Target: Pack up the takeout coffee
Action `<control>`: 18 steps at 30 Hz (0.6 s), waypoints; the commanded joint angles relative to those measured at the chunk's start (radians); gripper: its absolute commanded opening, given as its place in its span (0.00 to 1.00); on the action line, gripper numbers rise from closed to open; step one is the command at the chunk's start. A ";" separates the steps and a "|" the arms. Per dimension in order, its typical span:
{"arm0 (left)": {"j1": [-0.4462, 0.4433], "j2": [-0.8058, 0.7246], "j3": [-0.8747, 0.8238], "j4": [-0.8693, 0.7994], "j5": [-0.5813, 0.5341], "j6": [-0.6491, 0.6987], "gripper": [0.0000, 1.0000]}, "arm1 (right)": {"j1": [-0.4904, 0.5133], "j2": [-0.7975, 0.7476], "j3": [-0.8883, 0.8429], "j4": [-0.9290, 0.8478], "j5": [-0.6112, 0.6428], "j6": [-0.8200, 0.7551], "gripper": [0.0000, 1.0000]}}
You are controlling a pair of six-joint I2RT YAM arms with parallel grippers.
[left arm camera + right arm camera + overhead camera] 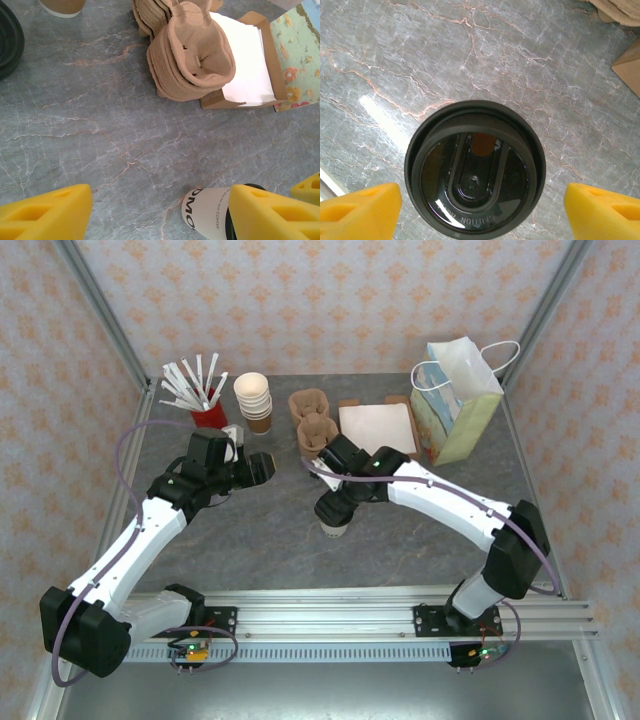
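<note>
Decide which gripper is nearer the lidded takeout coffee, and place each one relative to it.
Right. The right gripper hangs open directly over the takeout coffee, straddling it without touching. The left gripper is off to the cup's left and farther back, clear of it.

Surface [260, 540]: grey marble print, pale pink-white veins.
Takeout coffee [475, 172]: glossy black lid; side cream-white with dark lettering.
Left pincer [160, 215], right pincer [480, 212]: yellow fingers.
Left arm [150, 525], right arm [450, 505]: white shells, black joints, lilac cables [125, 450].
Cup carriers [192, 55]: tan pulp.
Napkins [247, 60]: white, in a brown card tray [272, 55].
Paper bag [455, 410], upper right of the frame: pale green, floral print, white handles.
Cup stack [253, 398]: cream, brown band lowest.
Straws [190, 380]: white; holder [208, 418] red.
Walls [330, 300]: peach, repeating orange motif.
</note>
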 commanded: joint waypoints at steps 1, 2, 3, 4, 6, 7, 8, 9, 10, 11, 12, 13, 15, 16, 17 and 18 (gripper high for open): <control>-0.005 0.010 0.025 0.005 0.025 0.009 0.73 | -0.026 -0.065 0.000 -0.022 -0.007 0.061 0.86; -0.005 0.011 0.025 0.007 0.030 0.010 0.73 | -0.039 -0.079 -0.010 -0.009 -0.018 0.090 0.87; -0.005 0.013 0.025 0.007 0.033 0.009 0.73 | -0.048 -0.094 -0.020 0.003 -0.031 0.110 0.88; -0.005 0.013 0.025 0.007 0.033 0.010 0.73 | -0.059 -0.114 -0.036 0.020 -0.037 0.132 0.88; -0.006 0.012 0.022 0.001 0.028 0.016 0.73 | -0.086 -0.156 -0.062 0.059 -0.036 0.197 0.89; -0.005 0.011 0.019 -0.002 0.022 0.020 0.73 | -0.106 -0.182 -0.078 0.080 -0.043 0.226 0.89; -0.005 0.009 0.018 -0.005 0.016 0.024 0.73 | -0.124 -0.205 -0.091 0.100 -0.052 0.250 0.89; -0.005 0.009 0.015 -0.008 0.009 0.027 0.73 | -0.140 -0.231 -0.107 0.129 -0.053 0.277 0.90; -0.005 0.006 0.013 -0.011 0.001 0.029 0.73 | -0.150 -0.252 -0.122 0.162 -0.040 0.300 0.90; -0.005 0.007 0.013 -0.011 -0.004 0.029 0.73 | -0.151 -0.266 -0.135 0.194 -0.031 0.316 0.91; -0.005 0.007 0.013 -0.012 -0.006 0.030 0.73 | -0.149 -0.270 -0.138 0.216 -0.035 0.322 0.92; -0.004 0.006 0.017 -0.015 -0.012 0.030 0.73 | -0.148 -0.272 -0.138 0.234 -0.023 0.337 0.92; -0.005 0.001 0.029 -0.030 -0.035 0.037 0.73 | -0.146 -0.280 -0.143 0.271 0.022 0.354 0.98; -0.004 -0.006 0.035 -0.039 -0.056 0.043 0.73 | -0.145 -0.284 -0.148 0.295 0.043 0.353 0.99; -0.005 -0.012 0.044 -0.047 -0.079 0.050 0.73 | -0.144 -0.287 -0.155 0.325 0.051 0.358 0.99; -0.005 -0.018 0.050 -0.055 -0.100 0.056 0.73 | -0.144 -0.287 -0.160 0.353 0.048 0.368 0.99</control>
